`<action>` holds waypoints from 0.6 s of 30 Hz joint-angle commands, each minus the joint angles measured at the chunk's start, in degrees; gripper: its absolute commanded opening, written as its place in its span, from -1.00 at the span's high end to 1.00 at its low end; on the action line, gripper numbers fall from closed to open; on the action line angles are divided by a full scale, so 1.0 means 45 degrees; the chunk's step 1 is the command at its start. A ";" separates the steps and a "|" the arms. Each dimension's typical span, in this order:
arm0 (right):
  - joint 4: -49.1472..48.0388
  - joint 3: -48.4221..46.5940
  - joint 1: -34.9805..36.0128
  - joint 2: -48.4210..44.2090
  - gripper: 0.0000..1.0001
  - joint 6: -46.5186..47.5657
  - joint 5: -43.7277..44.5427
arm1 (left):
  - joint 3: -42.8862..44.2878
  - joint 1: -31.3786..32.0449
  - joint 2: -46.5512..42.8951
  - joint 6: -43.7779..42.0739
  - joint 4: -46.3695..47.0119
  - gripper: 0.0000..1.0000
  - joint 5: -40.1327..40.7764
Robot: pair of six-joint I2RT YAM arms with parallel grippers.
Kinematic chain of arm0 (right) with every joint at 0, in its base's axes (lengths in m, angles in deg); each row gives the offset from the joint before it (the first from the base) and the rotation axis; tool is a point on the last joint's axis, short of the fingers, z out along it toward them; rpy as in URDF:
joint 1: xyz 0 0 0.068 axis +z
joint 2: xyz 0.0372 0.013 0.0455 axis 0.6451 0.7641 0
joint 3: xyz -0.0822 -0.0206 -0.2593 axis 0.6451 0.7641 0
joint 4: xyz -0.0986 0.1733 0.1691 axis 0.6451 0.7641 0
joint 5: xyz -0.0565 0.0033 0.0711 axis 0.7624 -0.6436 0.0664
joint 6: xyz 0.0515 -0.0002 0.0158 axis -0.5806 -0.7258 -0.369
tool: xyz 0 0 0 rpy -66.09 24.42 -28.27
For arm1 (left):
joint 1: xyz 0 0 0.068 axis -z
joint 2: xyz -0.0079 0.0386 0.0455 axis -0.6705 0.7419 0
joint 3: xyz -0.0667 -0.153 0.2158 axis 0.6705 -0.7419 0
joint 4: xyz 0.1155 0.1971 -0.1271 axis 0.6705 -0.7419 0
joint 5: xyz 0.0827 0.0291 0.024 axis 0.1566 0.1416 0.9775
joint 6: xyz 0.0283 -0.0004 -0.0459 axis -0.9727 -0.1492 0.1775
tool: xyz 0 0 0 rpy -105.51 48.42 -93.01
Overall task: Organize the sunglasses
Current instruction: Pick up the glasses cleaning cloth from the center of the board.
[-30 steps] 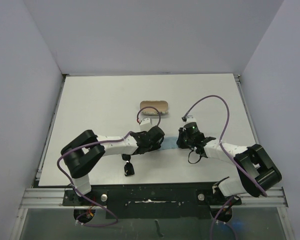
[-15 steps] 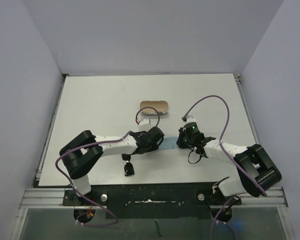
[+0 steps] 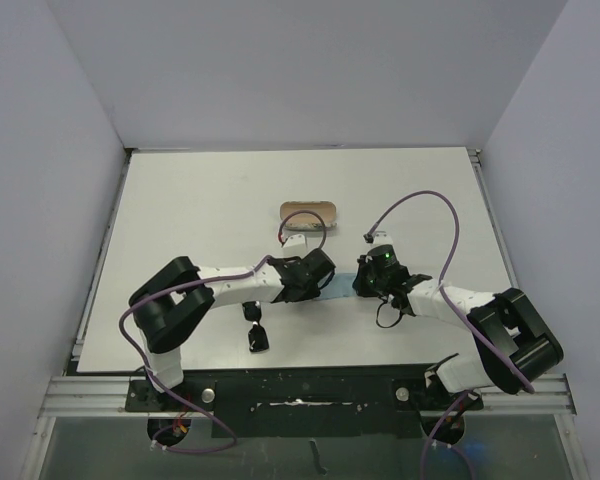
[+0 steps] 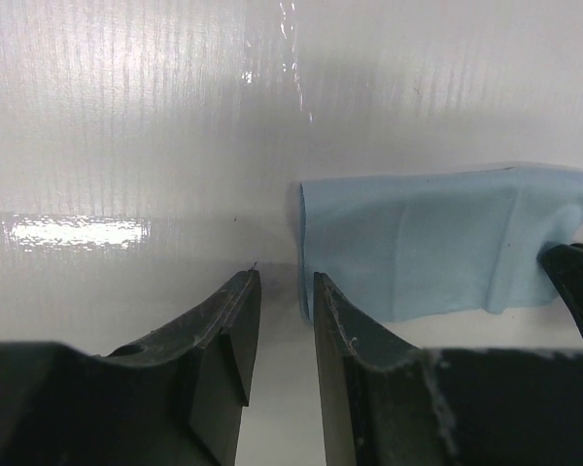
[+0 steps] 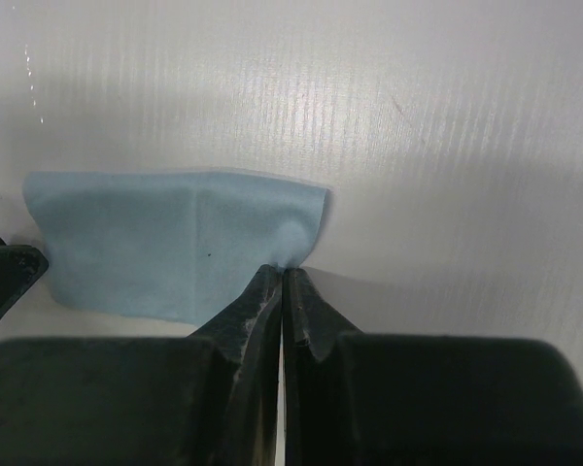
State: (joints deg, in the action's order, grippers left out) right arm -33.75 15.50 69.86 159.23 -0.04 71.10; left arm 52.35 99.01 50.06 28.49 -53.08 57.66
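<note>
The black sunglasses [image 3: 256,333] lie on the table near the front edge, below the left forearm, held by neither gripper. A light blue cloth [image 3: 339,285] lies between the two grippers. My right gripper [image 5: 284,271] is shut on the cloth's [image 5: 175,243] near right corner. My left gripper [image 4: 282,282] is open with a narrow gap and empty, low over the table, its right fingertip [image 4: 321,286] at the left edge of the cloth [image 4: 437,243]. In the top view the left gripper [image 3: 318,272] and right gripper [image 3: 365,277] face each other across the cloth.
The oval beige case [image 3: 308,212] lies open behind the left gripper, with the left arm's cable looping over it. The right arm's purple cable [image 3: 430,200] arcs above the table at the right. White walls stand on three sides.
The left arm has shifted slightly, bringing its gripper a little closer to the cloth's left edge. The right gripper stays shut on the cloth.
</note>
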 commanded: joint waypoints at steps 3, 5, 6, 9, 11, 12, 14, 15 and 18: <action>-0.0265 0.0197 0.0086 -0.0016 1.00 -0.0087 0.0099 | 0.0401 0.0050 0.0462 -0.0027 -0.0345 0.45 -0.0286; -0.0301 0.0197 0.0081 -0.0018 1.00 -0.0088 0.0099 | 0.0399 0.0050 0.0481 -0.0008 -0.0298 0.46 -0.0352; -0.0320 0.0197 0.0081 -0.0009 1.00 -0.0087 0.0099 | 0.0414 0.0050 0.0477 -0.0007 -0.0238 0.46 -0.0376; -0.0331 0.0207 0.0082 -0.0003 1.00 -0.0087 0.0079 | 0.0467 0.0078 0.0506 0.0041 -0.0186 0.48 -0.0469; -0.0349 0.0221 0.0085 -0.0015 1.00 -0.0099 0.0079 | 0.0492 0.0071 0.0520 0.0068 -0.0133 0.48 -0.0531; -0.0370 0.0217 0.0087 0.0004 1.00 -0.0098 0.0079 | 0.0496 0.0096 0.0516 0.0085 -0.0122 0.48 -0.0567; -0.0372 0.0217 0.0082 0.0024 1.00 -0.0099 0.0079 | 0.0497 0.0101 0.0521 0.0119 -0.0073 0.49 -0.0640; -0.0373 0.0227 0.0079 0.0036 1.00 -0.0106 0.0079 | 0.0487 0.0127 0.0519 0.0138 -0.0063 0.49 -0.0642; -0.0390 0.0216 0.0083 0.0041 1.00 -0.0103 0.0082 | 0.0525 0.0147 0.0548 0.0205 -0.0072 0.49 -0.0716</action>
State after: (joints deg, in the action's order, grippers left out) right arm -34.56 15.83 69.89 159.23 -0.06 71.10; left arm 53.34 99.04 50.76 28.49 -53.69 57.07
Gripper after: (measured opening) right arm 0.022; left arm 0.260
